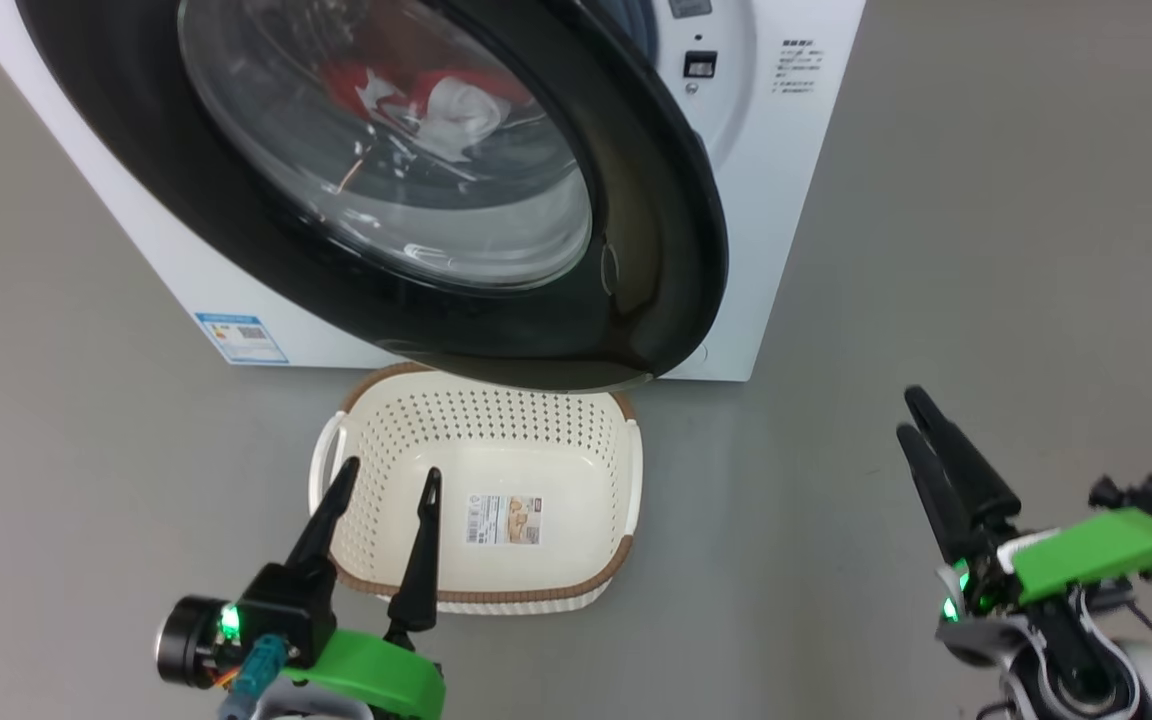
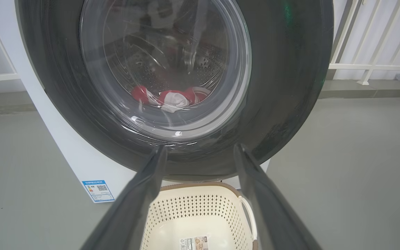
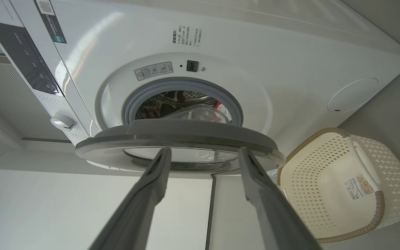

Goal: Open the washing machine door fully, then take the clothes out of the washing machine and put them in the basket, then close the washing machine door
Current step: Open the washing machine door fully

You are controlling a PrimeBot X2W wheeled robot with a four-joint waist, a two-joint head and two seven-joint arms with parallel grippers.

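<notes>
The right gripper (image 3: pixel 204 151) has its fingers apart and holding nothing. They aim at the free edge of the washing machine door (image 1: pixel 656 250), just ahead of them, and no contact shows. The left gripper (image 1: pixel 391 470) also has its fingers spread and empty, above the near side of the basket (image 1: pixel 536 415).

Beyond the left fingers the door stands only partly open, hanging out over the basket's far rim. The red and white clothes (image 1: pixel 436 100) lie in the drum behind the glass of the washing machine (image 1: pixel 796 200).

The step in hand looks to be swinging the door wide. The right fingers should get behind the free edge and follow its arc away from the opening. The push should be steady, with the left arm kept low and out of the sweep.
</notes>
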